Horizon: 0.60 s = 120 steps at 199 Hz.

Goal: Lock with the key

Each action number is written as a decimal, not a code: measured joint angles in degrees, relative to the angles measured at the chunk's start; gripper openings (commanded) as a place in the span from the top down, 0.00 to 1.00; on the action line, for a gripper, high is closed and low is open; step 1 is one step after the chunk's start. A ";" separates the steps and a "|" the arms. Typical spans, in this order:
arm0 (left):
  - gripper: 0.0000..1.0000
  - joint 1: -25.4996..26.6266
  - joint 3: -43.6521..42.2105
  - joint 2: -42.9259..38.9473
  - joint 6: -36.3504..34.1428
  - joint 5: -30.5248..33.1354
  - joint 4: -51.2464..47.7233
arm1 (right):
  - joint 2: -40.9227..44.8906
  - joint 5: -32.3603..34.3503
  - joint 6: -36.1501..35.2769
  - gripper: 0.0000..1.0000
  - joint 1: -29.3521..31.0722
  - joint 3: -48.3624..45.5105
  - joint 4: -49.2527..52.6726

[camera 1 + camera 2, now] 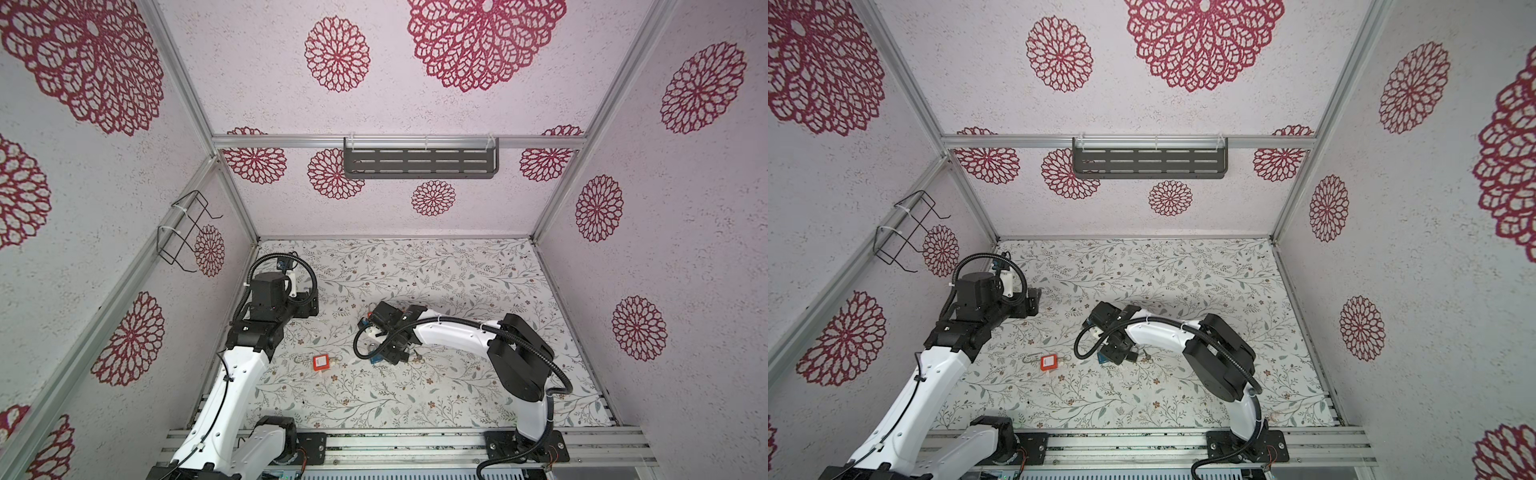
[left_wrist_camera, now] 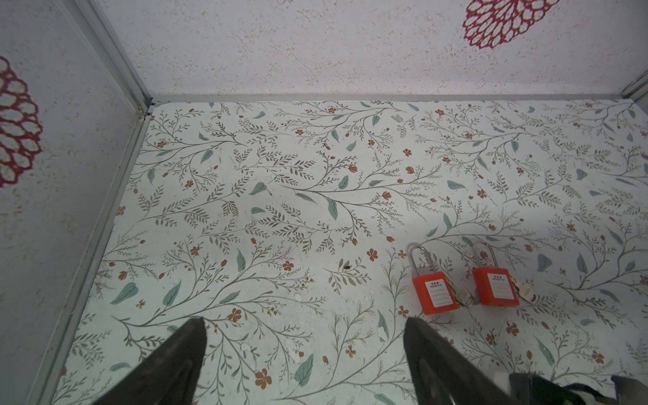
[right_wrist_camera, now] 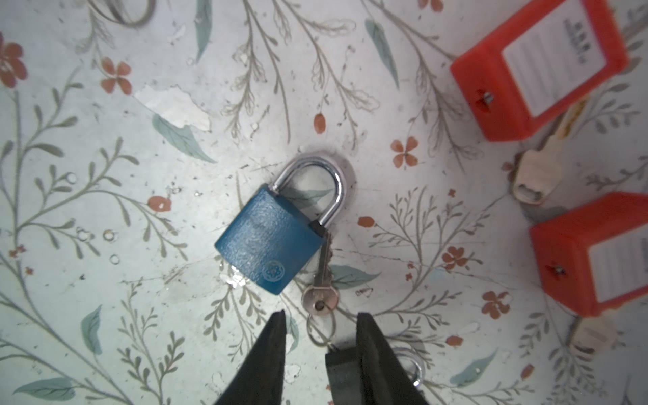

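1. The bench [image 1: 415,270], covered in a leaf-and-flower print, carried every item inspected.
2. The left arm [image 1: 245,374] reached toward the far left of the bench. The right arm [image 1: 449,336] bent in from the right toward the middle.
3. The left claw [image 2: 305,322] was spread wide and held nothing. It hung over bare bench, well apart from the locks.
4. The right claw [image 3: 322,315] was partly spread and pinched nothing. It pointed down just beside the key's head, with the key's ring visible in the gap between its fingers.
5. Two red padlocks [image 3: 536,66] [image 3: 592,252] with white labels lay flat near each other, behind the blue padlock in the scene. A pale key [image 3: 540,171] lay between them.
6. The blue padlock [image 3: 266,242] lay flat near the middle of the bench, below the right claw. In both top views only a corner of it showed [image 1: 376,360] under the wrist. Both legs of its silver shackle met the body.
7. The key [image 3: 322,277] lay flat on the bench with its blade along the edge of the blue body, touching or just beside it. Its round head sat near the body's lower corner.
8. The ring [image 3: 321,331] passed through the key's head and rested on the bench.
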State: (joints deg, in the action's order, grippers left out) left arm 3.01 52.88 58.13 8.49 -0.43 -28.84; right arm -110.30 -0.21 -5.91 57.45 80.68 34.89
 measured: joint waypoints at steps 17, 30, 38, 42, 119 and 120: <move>0.02 -2.36 0.90 0.00 1.66 -1.38 -0.74 | 1.18 -0.11 -2.93 0.56 0.00 1.31 -0.42; 0.01 -4.59 1.31 0.00 3.02 -2.58 -1.44 | 1.90 -0.52 -5.57 0.52 0.00 2.43 -1.44; 0.01 -6.23 1.53 0.00 4.00 -3.54 -2.21 | 2.12 -0.96 -7.21 0.50 0.00 2.93 -2.40; 0.01 -6.86 1.57 0.00 4.39 -3.89 -2.43 | 2.19 -1.20 -8.31 0.50 0.00 3.17 -3.02; 0.01 -19.39 2.14 2.32 13.27 -13.11 -5.75 | -6.34 -14.67 -22.16 0.40 0.24 12.96 -11.87; 0.01 -19.50 2.14 2.32 13.31 -13.20 -5.75 | -6.40 -14.80 -22.29 0.40 0.26 12.96 -11.98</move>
State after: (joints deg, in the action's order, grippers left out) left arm -16.49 55.02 60.45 21.80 -13.63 -34.59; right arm -116.71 -15.00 -28.21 57.71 93.65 22.92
